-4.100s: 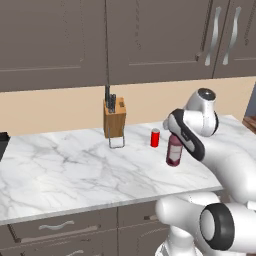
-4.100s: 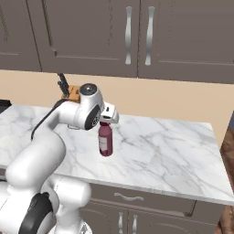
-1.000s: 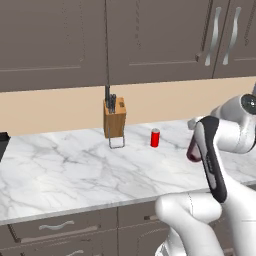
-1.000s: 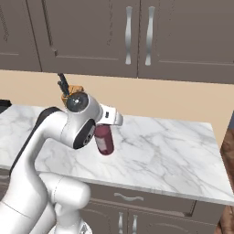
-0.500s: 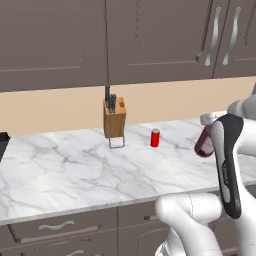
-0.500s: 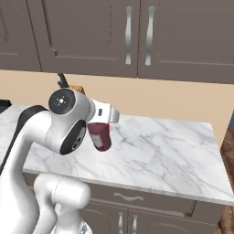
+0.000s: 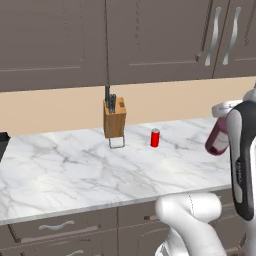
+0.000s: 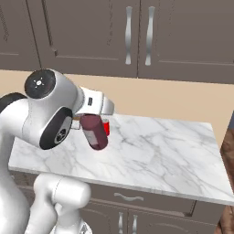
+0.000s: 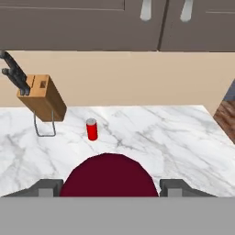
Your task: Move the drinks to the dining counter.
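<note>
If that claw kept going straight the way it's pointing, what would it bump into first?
Probably the marble counter, near the red can. The gripper, clamped on the maroon bottle, aims down at it, though depth is hard to judge.

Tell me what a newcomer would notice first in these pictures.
The maroon bottle, tilted and lifted off the marble counter in the gripper, in front of the white arm. Next, the small red can standing alone on the marble, right of the wooden knife block by the tan backsplash.

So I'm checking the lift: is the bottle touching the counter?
Apart. The right base view shows the bottle tilted in the hand, hanging above the counter.
</note>
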You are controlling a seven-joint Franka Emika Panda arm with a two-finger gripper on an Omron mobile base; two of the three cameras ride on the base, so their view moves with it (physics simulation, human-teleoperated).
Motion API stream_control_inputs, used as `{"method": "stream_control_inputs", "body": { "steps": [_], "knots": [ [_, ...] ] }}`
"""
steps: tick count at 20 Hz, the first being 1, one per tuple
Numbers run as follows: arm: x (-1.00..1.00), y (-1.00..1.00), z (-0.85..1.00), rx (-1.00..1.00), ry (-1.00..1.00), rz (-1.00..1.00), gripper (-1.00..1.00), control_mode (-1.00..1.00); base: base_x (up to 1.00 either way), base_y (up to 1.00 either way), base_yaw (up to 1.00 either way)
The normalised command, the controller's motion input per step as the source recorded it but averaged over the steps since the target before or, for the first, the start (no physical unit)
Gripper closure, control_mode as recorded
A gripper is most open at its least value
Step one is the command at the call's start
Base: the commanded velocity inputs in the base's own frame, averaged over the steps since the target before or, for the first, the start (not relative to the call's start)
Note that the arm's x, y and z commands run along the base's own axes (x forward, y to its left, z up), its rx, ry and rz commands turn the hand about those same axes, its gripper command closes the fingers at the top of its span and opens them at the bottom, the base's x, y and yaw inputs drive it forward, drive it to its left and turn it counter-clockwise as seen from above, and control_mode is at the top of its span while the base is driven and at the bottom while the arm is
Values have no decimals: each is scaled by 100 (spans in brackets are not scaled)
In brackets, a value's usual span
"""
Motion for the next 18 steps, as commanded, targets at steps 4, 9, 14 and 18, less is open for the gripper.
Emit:
{"method": "stream_control_inputs", "body": {
  "steps": [4,9,14,18],
  "knots": [
    [-35,1,50,0,21,-3,100,-100,0,0,0],
    [-28,7,19,1,28,-1,100,-100,0,0,0],
    [-14,6,1,0,23,-1,100,-100,0,0,0],
    [-16,0,-2,0,3,0,100,100,-6,-6,-1]
  ]
}}
